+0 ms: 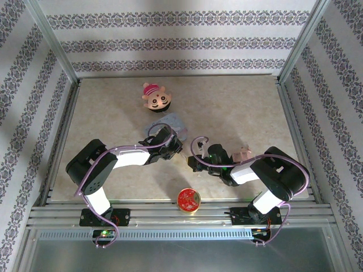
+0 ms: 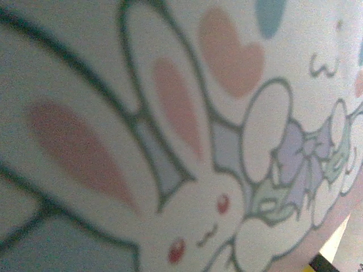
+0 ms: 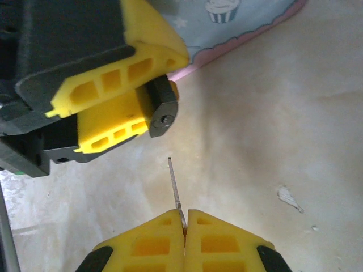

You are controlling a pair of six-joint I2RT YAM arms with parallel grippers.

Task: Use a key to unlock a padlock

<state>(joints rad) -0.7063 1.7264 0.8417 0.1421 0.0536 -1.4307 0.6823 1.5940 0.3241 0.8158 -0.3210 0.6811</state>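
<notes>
**Right wrist view.** The right gripper (image 3: pixel 185 218) sits at 6 o'clock. Its yellow fingers (image 3: pixel 153 246) are pressed fully together and pinch the tiny thin grey-silver metal key (image 3: pixel 176 192) at its lower end. The key blade projects toward 11 o'clock. Its tip is near the tiny dark blocky padlock (image 3: pixel 161 110) but apart from it.

The left gripper (image 3: pixel 148 90) enters from 10 o'clock. Its two yellow fingers are clamped on the padlock body. The padlock's end face, which has a small round hole, points toward 5 o'clock. The shackle is hidden.

The pastel-blue rectangular tin (image 3: pixel 227 22), with a pink edge, lies at 12 o'clock on the beige mottled table (image 3: pixel 272 113).

**Top view.** The two grippers meet near the table centre. The left is at 10 o'clock from the right, and the tin is at 12 o'clock from the left.

**Left wrist view.** The tin's rabbit-printed lid appears close and blurred.
</notes>
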